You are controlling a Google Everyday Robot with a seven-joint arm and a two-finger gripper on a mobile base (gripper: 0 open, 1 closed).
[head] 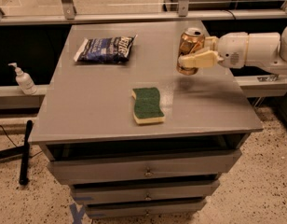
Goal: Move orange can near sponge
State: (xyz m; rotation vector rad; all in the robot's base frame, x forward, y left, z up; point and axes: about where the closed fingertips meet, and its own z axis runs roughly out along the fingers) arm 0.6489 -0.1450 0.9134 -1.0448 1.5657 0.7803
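The orange can [189,46] is upright in my gripper [192,56], which reaches in from the right and is shut on the can's side. The can is held just above the grey table [97,101], over its right side. The sponge [147,105], green top over yellow base, lies flat near the table's front centre, down and to the left of the can, with a gap between them.
A dark blue snack bag [105,49] lies at the back left of the table. A white pump bottle [23,80] stands on a ledge left of the table. Drawers [146,171] sit below the tabletop. My white arm [255,50] spans the right edge.
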